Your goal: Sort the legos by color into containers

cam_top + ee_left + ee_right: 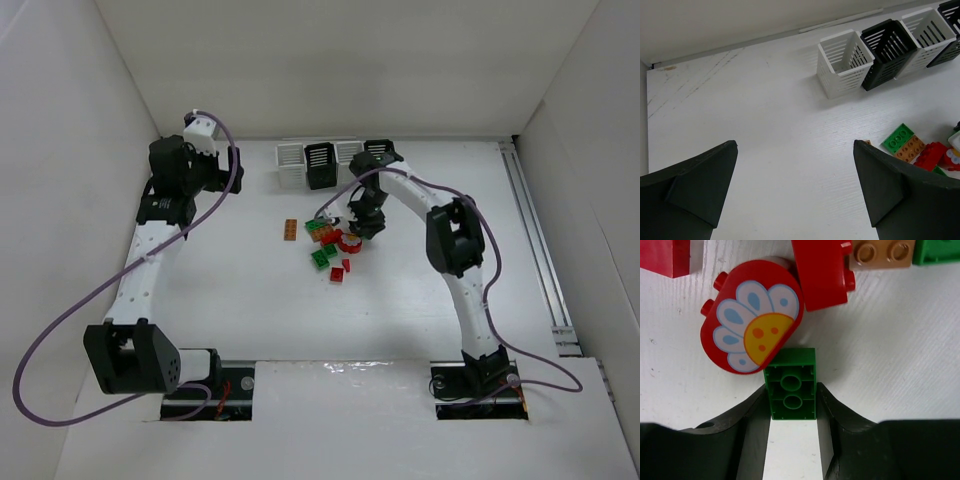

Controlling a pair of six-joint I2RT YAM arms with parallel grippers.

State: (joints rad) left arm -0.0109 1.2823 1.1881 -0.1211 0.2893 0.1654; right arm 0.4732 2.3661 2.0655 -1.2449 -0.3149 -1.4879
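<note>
Now, in the right wrist view you see the right end effector pinching a green brick. One finger presses on each long side of it. The brick lies on the desk, and its far end comes out beyond the fingertips, just beside a round red piece with a painted flower. Behind this piece lie a red brick and an orange brick. Your left end effector is spread wide over bare desk, with nothing between its fingers. The pile of legos is to its right. The four containers stand in a row at the far side, white, black, white, black, well apart from both end effectors.
</note>
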